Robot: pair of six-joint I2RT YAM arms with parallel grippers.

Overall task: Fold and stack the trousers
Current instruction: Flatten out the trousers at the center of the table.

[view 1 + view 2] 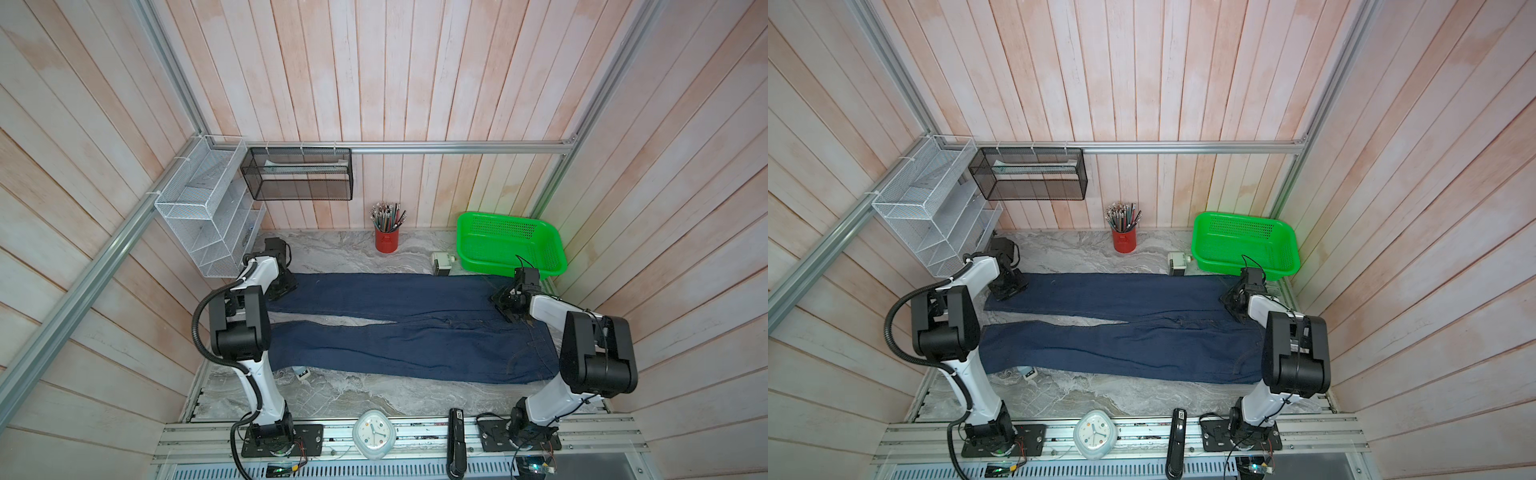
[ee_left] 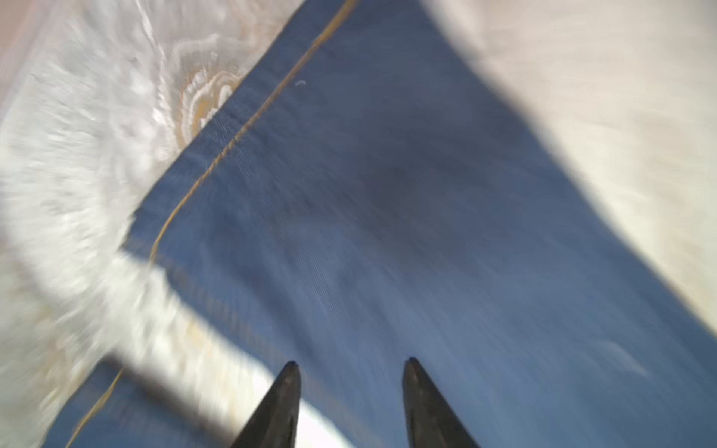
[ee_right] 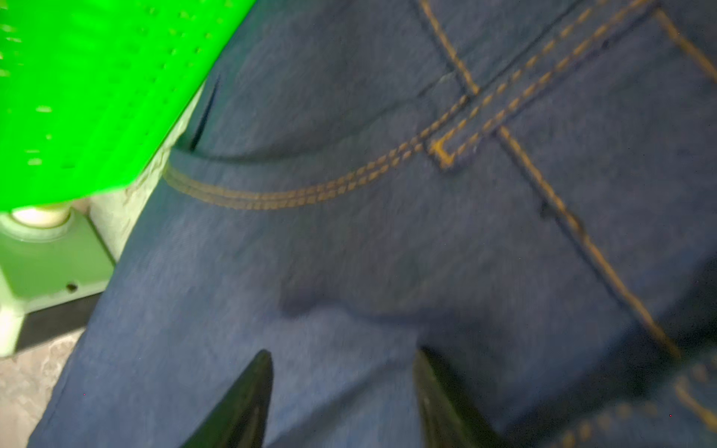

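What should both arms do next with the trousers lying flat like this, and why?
Probably lower both and close on the far edge. The trousers lie flat, unfolded, legs apart. The left gripper is open at the far leg cuff, the right gripper open at the far waist corner, neither holding cloth. Gripping there should let them fold it onto the near leg.

White arms (image 1: 259, 386) — black joints (image 1: 241, 336), corrugated cable (image 1: 198, 328)

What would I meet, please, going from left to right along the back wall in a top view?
White rack → black mesh basket → pencil cup → grey box → green basket.
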